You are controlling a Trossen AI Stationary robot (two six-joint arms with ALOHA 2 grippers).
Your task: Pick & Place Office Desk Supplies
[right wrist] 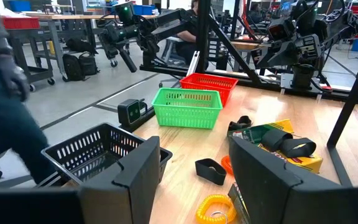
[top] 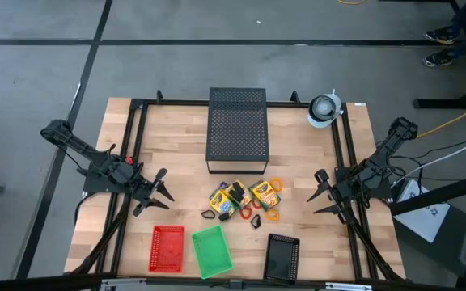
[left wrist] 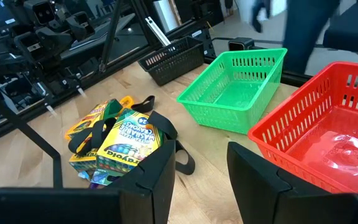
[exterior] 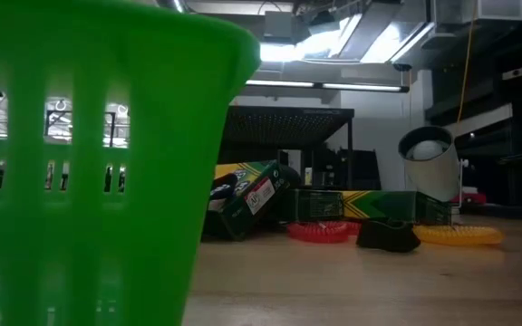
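The office desk supplies lie in a loose pile at the table's middle: yellow-and-green crayon boxes, black strap loops, and thin orange and red rings flat on the wood. My left gripper hovers open to the left of the pile, pointing toward it. My right gripper hovers open to the right of it. Neither has anything between its fingers. In the left wrist view the crayon boxes lie to the left of the fingers. The right wrist view shows a coiled yellow ring close to my right gripper.
A red basket, a green basket and a black basket stand along the near edge. The large black perforated box stands at the far middle, a white cup-like object at the far right. A person passes beyond the table.
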